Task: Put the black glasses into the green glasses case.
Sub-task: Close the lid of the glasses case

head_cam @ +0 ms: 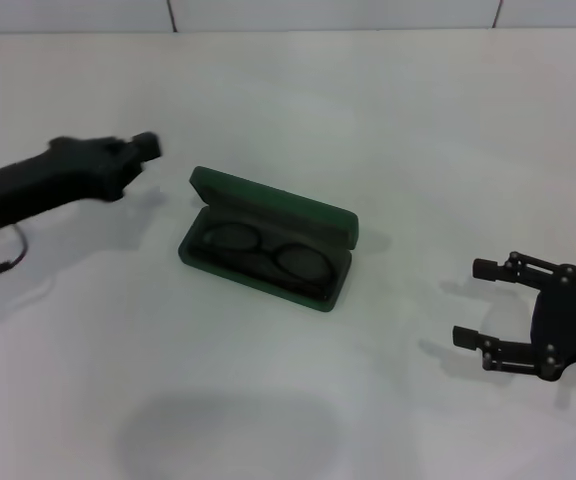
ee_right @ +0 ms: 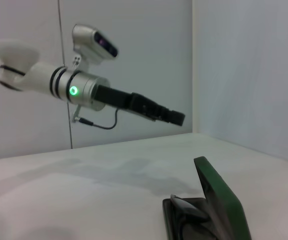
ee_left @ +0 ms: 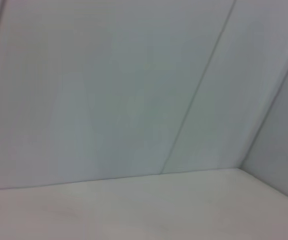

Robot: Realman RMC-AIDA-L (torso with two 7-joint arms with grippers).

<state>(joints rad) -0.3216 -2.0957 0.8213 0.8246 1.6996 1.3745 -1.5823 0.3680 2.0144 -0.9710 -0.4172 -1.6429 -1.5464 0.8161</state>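
While apart from the green glasses case point(head_cam: 265, 238), right gripper point(head_cam: 476, 303) spread wide (empty)

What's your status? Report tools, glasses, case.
Left tool shut, raised left of the green glasses case. Right tool open, low above the table, right of case. Black glasses inside the open case. Nothing in the way.

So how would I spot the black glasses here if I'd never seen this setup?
Look to the middle of the white table, where a green glasses case stands open with its lid raised. The black glasses lie inside its lower half, folded flat, two roundish lenses in a thin dark frame, the only thing in the case.
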